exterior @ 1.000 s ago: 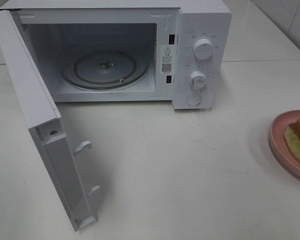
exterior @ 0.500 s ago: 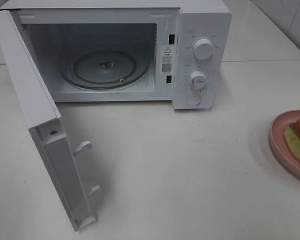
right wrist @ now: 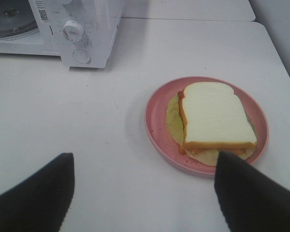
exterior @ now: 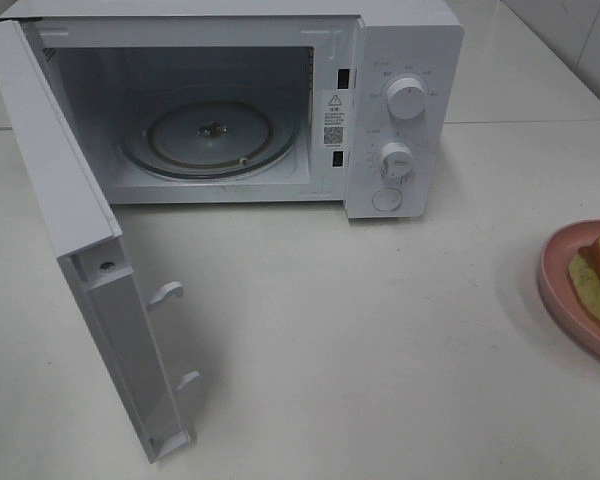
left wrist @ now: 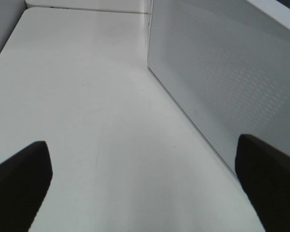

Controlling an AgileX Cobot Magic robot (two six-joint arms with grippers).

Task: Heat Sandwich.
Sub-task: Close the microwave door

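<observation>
A plain white table fills the scene, with a seam line running across it behind the microwave and a pale tiled wall at the far right corner. On the left of the exterior view the microwave door stands swung wide open toward the camera, its inner face showing two latch hooks. Behind it the white microwave shows its cavity with the glass turntable lying flat inside, and to the right of the cavity a control panel with two knobs and a round button below them. Well to the right, at the table's edge of view, sits the pink plate with the sandwich on it, pale filling spreading out under the bread. The left gripper hangs over bare table beside the door's perforated outer face, its two dark fingers spread wide and holding nothing. The right gripper hovers above the table near the plate, fingers likewise far apart, touching nothing.
</observation>
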